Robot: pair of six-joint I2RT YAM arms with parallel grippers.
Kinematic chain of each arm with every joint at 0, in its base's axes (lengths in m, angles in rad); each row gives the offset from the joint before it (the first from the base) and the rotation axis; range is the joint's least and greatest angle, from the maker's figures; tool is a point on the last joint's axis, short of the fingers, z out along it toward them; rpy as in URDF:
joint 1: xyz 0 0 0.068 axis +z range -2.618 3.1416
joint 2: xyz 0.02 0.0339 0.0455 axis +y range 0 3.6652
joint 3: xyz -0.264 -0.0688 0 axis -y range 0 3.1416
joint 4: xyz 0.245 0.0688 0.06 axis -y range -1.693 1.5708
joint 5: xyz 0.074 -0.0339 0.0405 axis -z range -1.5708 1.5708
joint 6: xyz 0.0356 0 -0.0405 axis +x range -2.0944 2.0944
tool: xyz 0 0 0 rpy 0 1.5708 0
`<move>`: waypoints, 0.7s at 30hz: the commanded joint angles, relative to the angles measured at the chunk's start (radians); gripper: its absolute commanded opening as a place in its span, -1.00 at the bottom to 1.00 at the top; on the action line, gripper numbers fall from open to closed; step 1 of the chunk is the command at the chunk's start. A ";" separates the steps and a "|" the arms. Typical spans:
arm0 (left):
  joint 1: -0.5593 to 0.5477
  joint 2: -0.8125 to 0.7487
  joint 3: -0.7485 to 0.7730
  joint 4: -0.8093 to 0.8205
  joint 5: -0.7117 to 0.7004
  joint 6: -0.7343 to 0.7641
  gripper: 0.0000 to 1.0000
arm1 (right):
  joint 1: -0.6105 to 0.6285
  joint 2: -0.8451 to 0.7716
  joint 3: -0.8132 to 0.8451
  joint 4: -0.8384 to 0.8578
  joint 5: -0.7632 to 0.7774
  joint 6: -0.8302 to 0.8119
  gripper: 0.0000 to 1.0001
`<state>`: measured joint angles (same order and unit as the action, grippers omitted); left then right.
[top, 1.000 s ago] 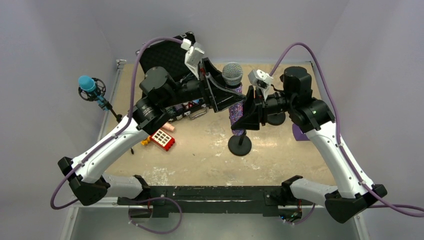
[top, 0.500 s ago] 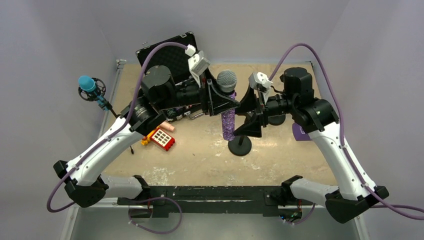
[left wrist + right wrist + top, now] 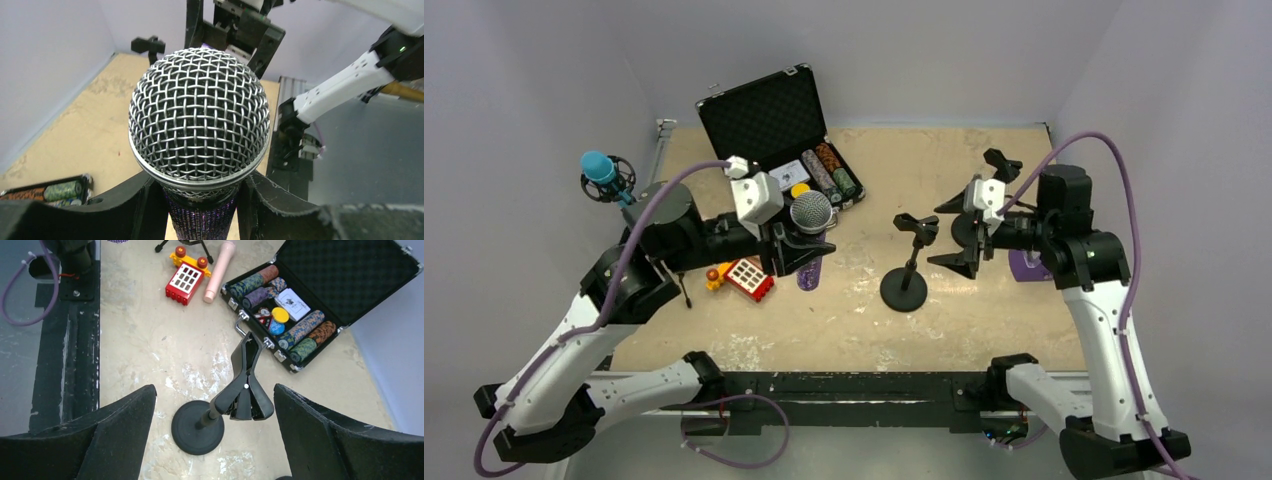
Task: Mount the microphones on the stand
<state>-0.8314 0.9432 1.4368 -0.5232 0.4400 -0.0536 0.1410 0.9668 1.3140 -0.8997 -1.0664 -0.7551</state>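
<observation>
The glittery purple microphone with its silver mesh head stands upright in my left gripper, which is shut on its body just under the head, left of the stand. The black stand has a round base and an empty clip on top. My right gripper is open just right of the stand, its fingers wide on either side of the clip without touching. A bright blue microphone sits in a mount at the far left. The peach-pink microphone lies on the table.
A small red block lies next to the pink microphone. An open black case with poker chips stands at the back. A second black clip stand rises behind my right arm. Walls close the table on three sides.
My right gripper opened, let go of the purple microphone and drew back right. My left gripper closed on it and carried it left, away from the stand.
</observation>
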 commanded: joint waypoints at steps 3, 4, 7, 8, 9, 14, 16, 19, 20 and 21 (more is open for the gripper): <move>0.006 0.021 -0.089 0.041 -0.068 0.119 -1.00 | -0.005 0.057 -0.066 0.112 -0.017 -0.086 0.81; 0.006 0.022 -0.100 0.055 -0.066 0.121 -1.00 | -0.005 0.063 -0.073 0.131 -0.018 -0.076 0.81; 0.007 0.028 -0.130 0.104 -0.049 0.130 -1.00 | -0.005 0.083 -0.092 0.172 -0.018 -0.052 0.81; 0.007 0.030 -0.139 0.121 -0.045 0.130 -1.00 | -0.005 0.092 -0.097 0.184 -0.017 -0.046 0.80; 0.007 0.035 -0.144 0.139 -0.042 0.131 -1.00 | -0.005 0.100 -0.103 0.192 -0.016 -0.042 0.80; 0.011 0.096 -0.133 0.205 -0.010 0.154 -1.00 | -0.005 0.128 -0.130 0.180 -0.064 -0.056 0.70; 0.017 0.131 -0.114 0.229 0.009 0.154 -1.00 | -0.005 0.127 -0.148 0.180 -0.096 -0.059 0.64; 0.030 0.189 -0.078 0.267 0.052 0.153 -1.00 | -0.004 0.125 -0.163 0.171 -0.131 -0.071 0.50; 0.033 0.209 -0.068 0.280 0.072 0.155 -1.00 | -0.004 0.126 -0.163 0.166 -0.139 -0.072 0.43; 0.037 0.227 -0.059 0.296 0.082 0.154 -1.00 | -0.004 0.128 -0.159 0.158 -0.146 -0.075 0.33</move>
<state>-0.8124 1.1191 1.3025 -0.3809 0.4461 0.0738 0.1383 1.1004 1.1530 -0.7444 -1.1316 -0.8116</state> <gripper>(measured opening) 0.488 0.734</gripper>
